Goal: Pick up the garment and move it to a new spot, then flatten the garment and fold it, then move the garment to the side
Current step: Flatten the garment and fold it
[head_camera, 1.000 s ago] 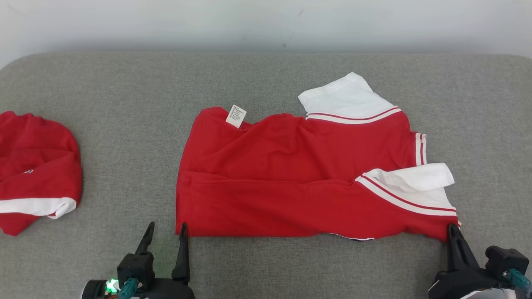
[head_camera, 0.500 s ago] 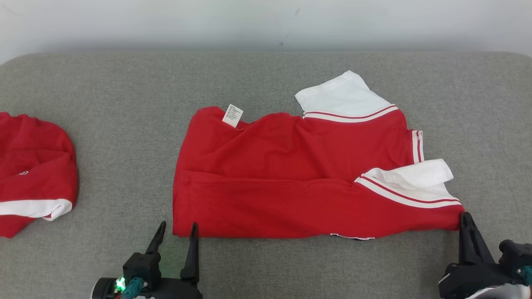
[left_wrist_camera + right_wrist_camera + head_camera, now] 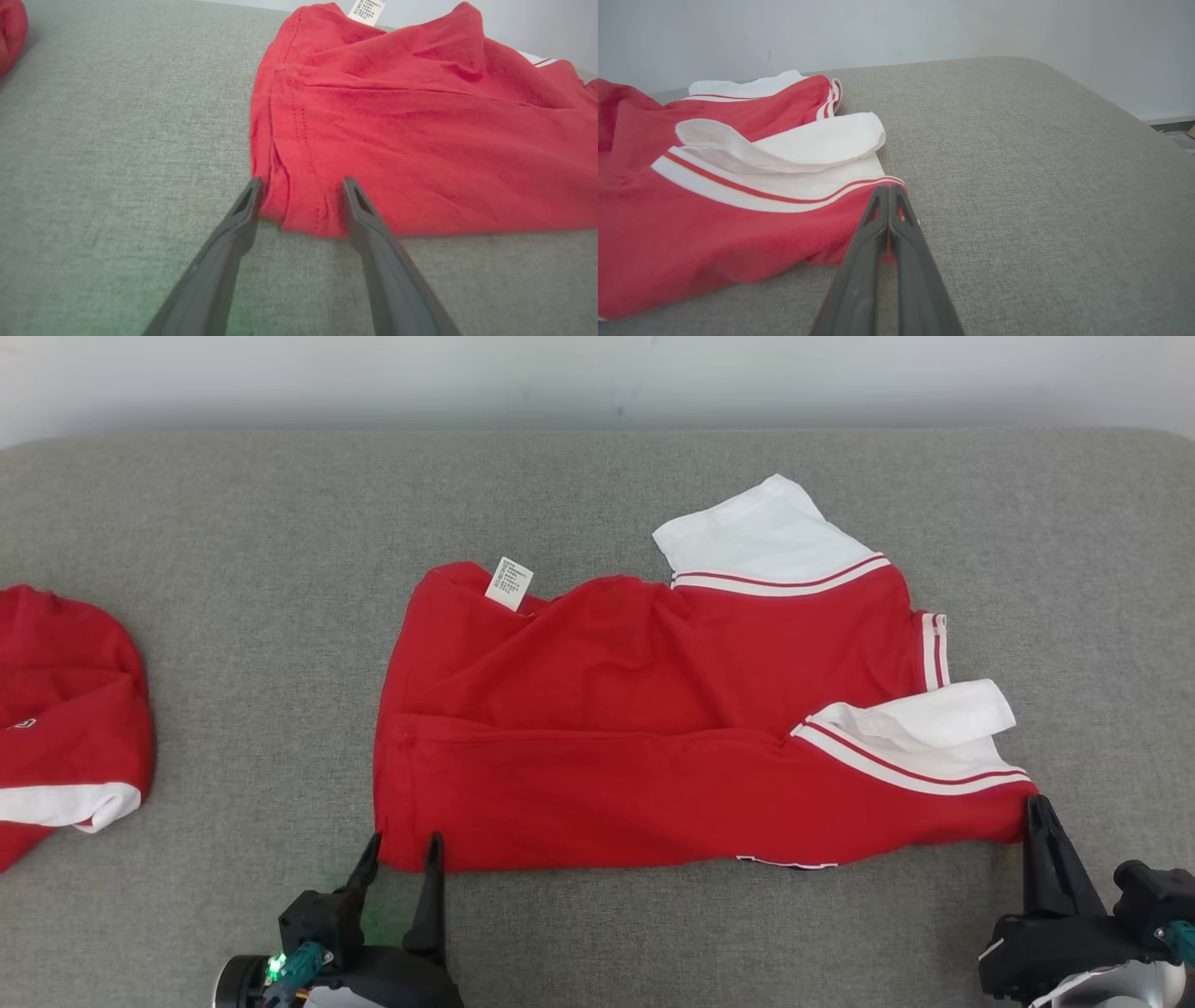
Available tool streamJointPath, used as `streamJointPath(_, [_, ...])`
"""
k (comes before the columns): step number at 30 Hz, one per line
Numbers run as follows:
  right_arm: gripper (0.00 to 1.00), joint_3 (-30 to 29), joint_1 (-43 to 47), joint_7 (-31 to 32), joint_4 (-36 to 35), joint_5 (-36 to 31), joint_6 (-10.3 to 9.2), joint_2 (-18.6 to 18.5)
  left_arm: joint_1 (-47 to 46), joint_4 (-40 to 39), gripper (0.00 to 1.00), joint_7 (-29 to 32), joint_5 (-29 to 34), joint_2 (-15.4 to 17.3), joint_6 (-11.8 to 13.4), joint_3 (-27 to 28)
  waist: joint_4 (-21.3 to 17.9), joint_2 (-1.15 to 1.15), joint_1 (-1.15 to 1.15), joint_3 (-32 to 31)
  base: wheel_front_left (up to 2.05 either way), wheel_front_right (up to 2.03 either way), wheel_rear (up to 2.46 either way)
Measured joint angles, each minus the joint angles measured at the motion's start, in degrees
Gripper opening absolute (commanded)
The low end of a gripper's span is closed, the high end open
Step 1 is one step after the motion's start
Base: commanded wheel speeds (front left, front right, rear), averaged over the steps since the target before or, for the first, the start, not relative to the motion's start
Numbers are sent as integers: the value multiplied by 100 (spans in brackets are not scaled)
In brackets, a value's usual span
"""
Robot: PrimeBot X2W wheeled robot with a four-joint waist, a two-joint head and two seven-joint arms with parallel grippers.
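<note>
1. Behind everything stands a pale blank wall (image 3: 560, 373). Before it, a grey woven fabric surface (image 3: 233, 523) with rounded far corners spans the head view. The right wrist view adds a strip of floor (image 3: 1174, 130) past the surface's far edge.
2. A red short-sleeved shirt (image 3: 653, 737) with white, red-striped sleeves lies spread mid-surface. Its sleeves are toward the right and a white label (image 3: 510, 583) sits at its far left corner.
3. The left gripper (image 3: 403, 845) has its fingers spread, straddling the shirt's near left corner. The left wrist view shows the hem stitching there, and the corner lying on the surface between the two fingers.
4. The right gripper (image 3: 1036, 812) has its fingers pressed together on the near right corner. The right wrist view shows red cloth in the slit between them.
5. By count there are two garments: the shirt and a second red-and-white garment (image 3: 65, 691), bunched at the left edge, well apart. There are also two grippers and one label.
</note>
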Motion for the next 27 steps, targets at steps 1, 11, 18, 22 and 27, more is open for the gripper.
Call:
streamJointPath(1, [0,11,-4,0,-5,2,0,-4,-18,25,0,0,-1,0,-2,-8,-4,0,0,9,0,0,0])
streamJointPath(11, [0,-22,68,0,-13,-10,0,14,85,54,0,0,-32,-3,-104,112,-18,0,0,-136,0,0,0])
streamJointPath(18, [0,-111,454,0,-3,-26,0,18,681,0,0,0,76,-11,-171,323,-20,0,0,-540,0,0,0])
streamJointPath(22, [0,-118,801,1,14,-52,0,46,1056,23,0,0,113,-15,-208,357,-22,-1,-1,-842,0,0,0])
streamJointPath(27, [0,-113,1245,1,21,-52,0,123,1376,47,0,0,110,-14,-224,352,-23,-1,-1,-1207,0,0,0])
